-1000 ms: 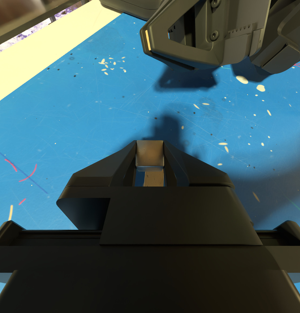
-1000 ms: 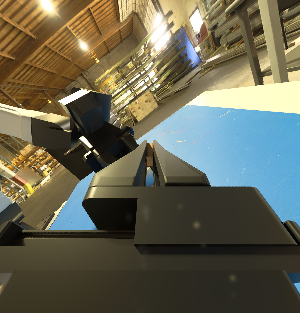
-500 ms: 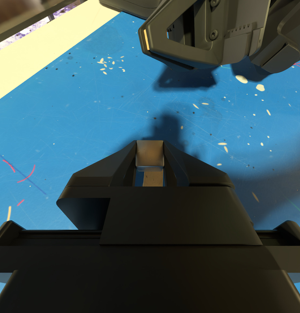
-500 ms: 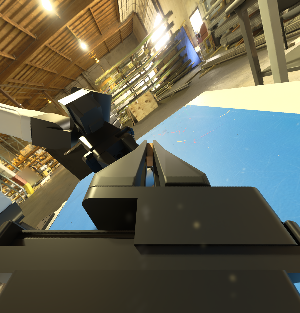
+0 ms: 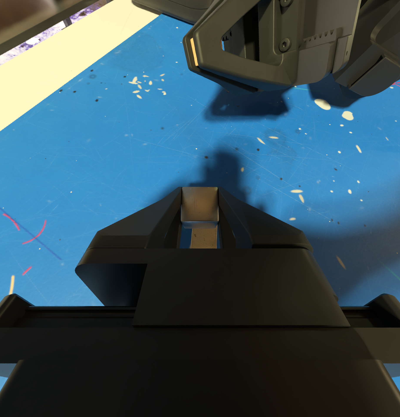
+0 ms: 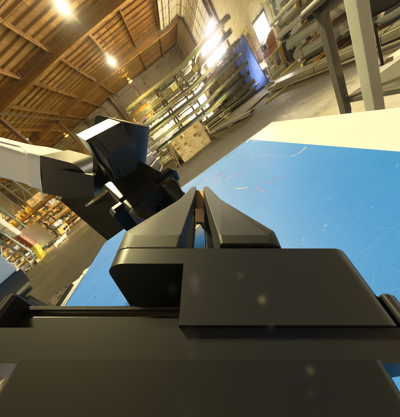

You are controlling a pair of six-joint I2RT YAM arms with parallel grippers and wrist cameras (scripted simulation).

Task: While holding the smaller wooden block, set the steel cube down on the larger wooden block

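In the left wrist view my left gripper (image 5: 199, 191) is shut on the steel cube (image 5: 199, 207) and holds it over the blue mat (image 5: 104, 158). A tan wooden face, the larger wooden block (image 5: 203, 238), shows just under the cube between the fingers. I cannot tell whether they touch. In the right wrist view my right gripper (image 6: 199, 191) is shut on the smaller wooden block (image 6: 199, 209), raised and tilted above the mat. The right gripper's fingers (image 5: 239, 70) hang at the top of the left wrist view, with the block's edge (image 5: 193, 54) at their tip.
The blue mat (image 6: 318, 203) lies on a pale tabletop (image 5: 48, 74), whose edge runs along the upper left. The left arm (image 6: 117, 162) fills the space to the left of the right gripper. Grey table legs (image 6: 361, 56) and warehouse racks stand beyond the table.
Almost nothing. The left wrist view shifts very slightly. Both grippers keep their holds.
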